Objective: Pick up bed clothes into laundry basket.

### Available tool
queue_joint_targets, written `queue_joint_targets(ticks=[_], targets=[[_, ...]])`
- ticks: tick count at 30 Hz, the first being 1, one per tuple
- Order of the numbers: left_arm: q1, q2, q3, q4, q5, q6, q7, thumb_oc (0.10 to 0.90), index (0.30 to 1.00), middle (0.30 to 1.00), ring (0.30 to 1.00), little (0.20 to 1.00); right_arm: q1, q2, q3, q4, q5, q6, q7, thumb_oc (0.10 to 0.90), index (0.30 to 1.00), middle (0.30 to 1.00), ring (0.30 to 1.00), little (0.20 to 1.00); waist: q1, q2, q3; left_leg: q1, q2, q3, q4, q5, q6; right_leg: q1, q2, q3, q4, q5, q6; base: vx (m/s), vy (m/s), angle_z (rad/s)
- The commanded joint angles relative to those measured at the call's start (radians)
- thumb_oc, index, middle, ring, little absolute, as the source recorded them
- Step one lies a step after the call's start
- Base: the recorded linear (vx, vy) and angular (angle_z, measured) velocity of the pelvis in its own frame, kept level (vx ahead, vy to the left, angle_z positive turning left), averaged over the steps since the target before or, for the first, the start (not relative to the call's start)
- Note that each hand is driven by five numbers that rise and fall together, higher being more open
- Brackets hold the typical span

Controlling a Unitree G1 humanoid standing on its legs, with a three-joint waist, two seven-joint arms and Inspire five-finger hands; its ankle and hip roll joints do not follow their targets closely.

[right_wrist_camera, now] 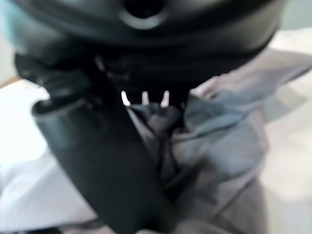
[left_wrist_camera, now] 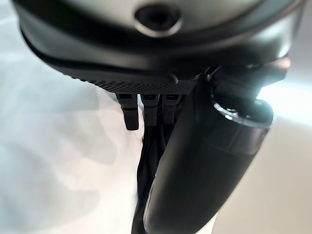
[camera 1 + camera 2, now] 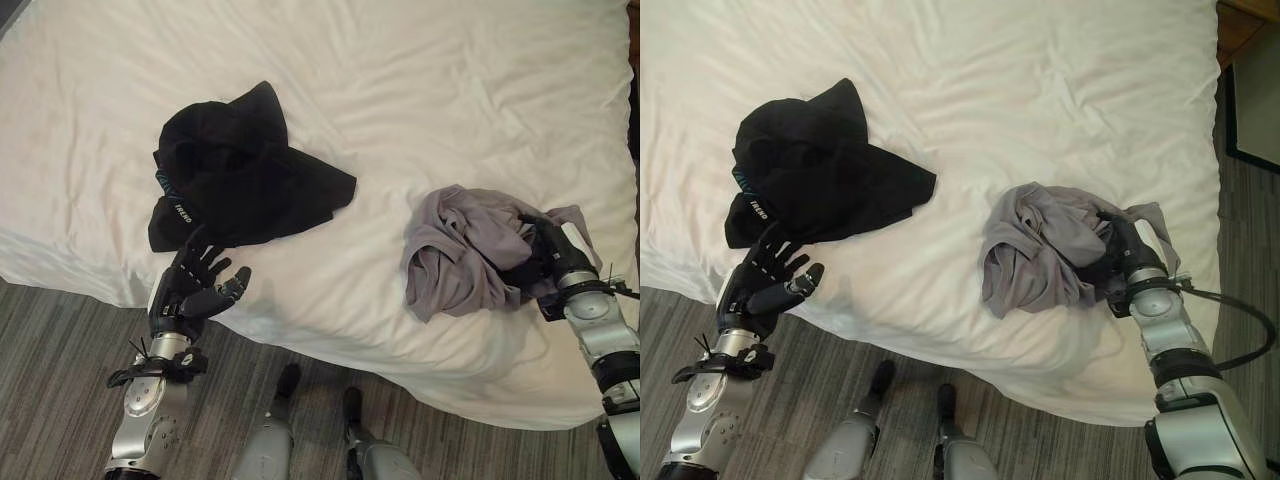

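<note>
- My right hand (image 3: 1118, 262) is dug into the grey garment (image 3: 1045, 250) near the bed's front edge; in the right wrist view my fingers are open in the bunched grey cloth, so I am not gripping it yet.
- My left hand (image 3: 195, 285) sits at the near edge of the black garment (image 3: 240, 170), fingers spread and relaxed, holding nothing; the tips are just at the cloth's hem, and I cannot tell if they touch it.
- Both garments lie on the white bed (image 3: 450, 90), well apart from each other, black to my left, grey to my right.
- Risk: my right grip may take one fold of the grey pile, not the whole bundle. If I lift, the loose part can trail, drag on the sheet or slip out.
- Risk: my fingers may also catch the white sheet under the grey cloth and pull the bedding up with it.
- Risk: the left hand is low at the bed edge. Closing there could pinch only the hem, or the sheet, instead of the black garment.
- Containers: I see no laundry basket in these views, so nothing is in one yet, and I cannot tell where to carry the cloth.
</note>
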Motion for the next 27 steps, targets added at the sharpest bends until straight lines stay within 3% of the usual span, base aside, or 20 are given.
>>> queue_joint_targets(ticks=[1,2,6,8,12,16,17,18,21,25,27], targets=[[-0.023,0.007,0.111,-0.144,0.033,-0.098,0.020,0.800,0.900,0.900,0.900,0.900,0.135,0.089,0.100,0.019,-0.072,0.021,0.049,0.518,0.476,0.476,0.476,0.476,0.027,0.027,-0.042,0.014,-0.016,0.029,0.060,-0.125,0.006,-0.059,-0.038,0.018,0.090,-0.078,0.042,0.03,-0.015,0.10],[-0.023,0.005,0.121,-0.141,0.036,-0.101,0.023,0.800,0.900,0.900,0.900,0.900,0.175,0.101,0.081,0.011,-0.078,0.019,0.050,0.400,0.300,0.300,0.300,0.300,0.024,0.025,-0.045,0.017,-0.016,0.025,0.058,-0.127,0.005,-0.055,-0.039,0.015,0.090,-0.083,0.041,0.03,-0.007,0.12],[-0.045,0.020,0.133,-0.129,0.068,-0.104,0.040,0.800,0.900,0.900,0.900,0.900,0.299,0.123,0.014,-0.001,-0.089,0.021,0.049,0.400,0.300,0.300,0.300,0.300,0.007,0.011,-0.058,0.031,-0.015,0.024,0.053,-0.136,0.007,-0.041,-0.042,0.008,0.089,-0.090,0.044,0.04,0.003,0.16],[-0.093,0.082,0.138,-0.114,0.130,-0.098,0.062,0.800,0.900,0.900,0.900,0.900,0.368,0.121,-0.034,-0.038,-0.088,0.023,0.045,0.400,0.300,0.300,0.300,0.300,-0.017,0.002,-0.068,0.045,-0.013,0.034,0.048,-0.143,0.009,-0.035,-0.042,0.011,0.088,-0.091,0.048,0.02,0.031,0.04],[-0.236,0.253,0.137,-0.059,0.242,-0.087,0.099,0.800,0.900,0.900,0.900,0.900,0.437,0.147,-0.095,-0.063,-0.042,0.024,0.038,0.400,0.300,0.300,0.300,0.300,-0.054,-0.006,-0.086,0.063,-0.004,0.056,0.045,-0.153,0.012,-0.030,-0.036,0.025,0.092,-0.092,0.053,0.01,0.032,-0.03],[-0.452,0.445,0.075,0.049,0.296,-0.079,0.136,0.800,0.900,0.900,0.900,0.900,0.493,0.206,-0.117,-0.082,0.000,0.022,0.040,0.400,0.300,0.300,0.300,0.300,-0.092,-0.014,-0.098,0.076,0.007,0.081,0.041,-0.160,0.013,-0.034,-0.028,0.045,0.094,-0.091,0.060,-0.01,0.026,-0.08],[-0.569,0.562,0.012,0.115,0.355,-0.070,0.152,0.800,0.900,0.900,0.900,0.900,0.519,0.223,-0.112,-0.093,0.005,0.022,0.051,0.400,0.300,0.300,0.300,0.300,-0.108,-0.021,-0.102,0.078,0.014,0.093,0.041,-0.161,0.011,-0.038,-0.023,0.057,0.095,-0.088,0.066,-0.01,0.011,-0.18],[-0.580,0.565,0.002,0.122,0.355,-0.072,0.153,0.800,0.900,0.900,0.900,0.900,0.520,0.226,-0.115,-0.093,0.005,0.022,0.051,0.400,0.300,0.300,0.300,0.300,-0.104,-0.023,-0.101,0.078,0.014,0.093,0.042,-0.161,0.011,-0.038,-0.023,0.057,0.095,-0.089,0.066,-0.01,0.007,-0.22],[-0.822,0.728,-0.171,0.232,0.465,-0.043,0.169,0.800,0.900,0.900,0.900,0.900,0.537,0.244,-0.097,-0.079,0.020,0.021,0.067,0.400,0.300,0.300,0.300,0.300,-0.131,-0.030,-0.106,0.078,0.020,0.106,0.040,-0.159,0.010,-0.046,-0.019,0.065,0.094,-0.081,0.078,-0.01,0.009,-0.14],[-1.096,0.788,-0.408,0.364,0.513,-0.021,0.173,0.800,0.900,0.900,0.900,0.900,0.540,0.267,-0.073,-0.065,0.040,0.014,0.078,0.400,0.300,0.300,0.300,0.300,-0.147,-0.038,-0.102,0.072,0.023,0.117,0.041,-0.155,0.009,-0.059,-0.019,0.072,0.101,-0.076,0.087,-0.02,0.004,-0.13],[-1.310,0.793,-0.607,0.481,0.590,0.009,0.167,0.800,0.900,0.900,0.900,0.900,0.522,0.279,-0.038,-0.028,0.049,0.012,0.085,0.400,0.300,0.300,0.300,0.300,-0.158,-0.038,-0.098,0.069,0.024,0.124,0.041,-0.150,0.009,-0.067,-0.018,0.077,0.104,-0.069,0.093,0.00,0.024,-0.06]])
